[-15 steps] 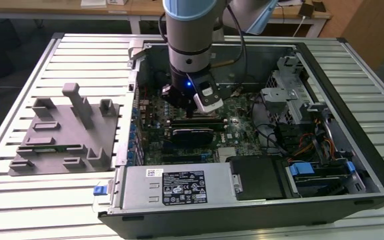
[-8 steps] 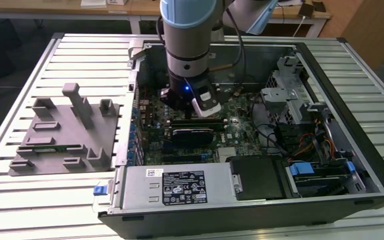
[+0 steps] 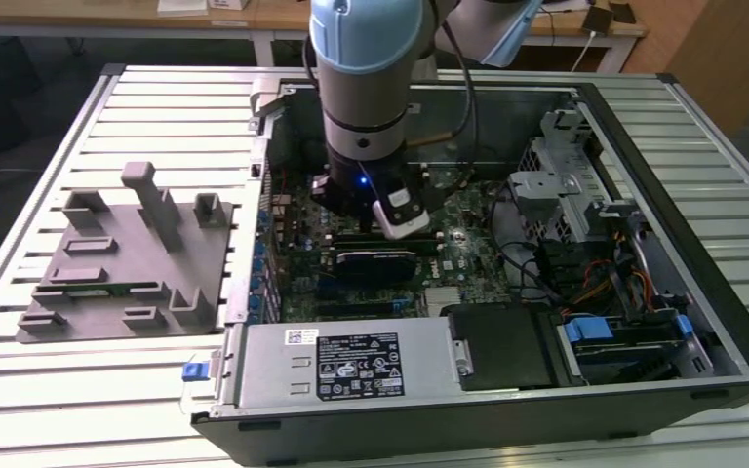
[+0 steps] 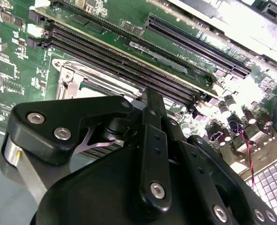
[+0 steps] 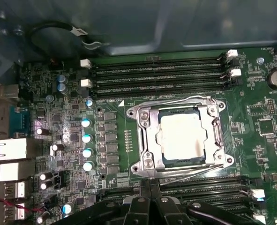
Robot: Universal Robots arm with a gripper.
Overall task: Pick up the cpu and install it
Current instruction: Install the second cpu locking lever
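The cpu (image 5: pixel 182 136), a flat square chip with a silver-white top, lies inside the metal-framed socket (image 5: pixel 143 140) on the green motherboard in the first wrist view. My gripper (image 5: pixel 150 187) hovers just beside the socket's edge. Its black fingers are drawn together with nothing between them. In the exterior view the gripper (image 3: pixel 401 219) reaches down into the open computer case over the motherboard. In the second wrist view the black finger linkage (image 4: pixel 150 140) covers most of the socket (image 4: pixel 75 84).
Long black memory slots (image 5: pixel 157 75) run along both sides of the socket. Capacitors (image 5: pixel 86 138) stand beside it. The case walls (image 3: pixel 609 107) enclose the arm, with the power supply (image 3: pixel 335 366) and drive bays (image 3: pixel 570 210) nearby. A grey parts holder (image 3: pixel 128 263) sits on the table at the exterior view's left.
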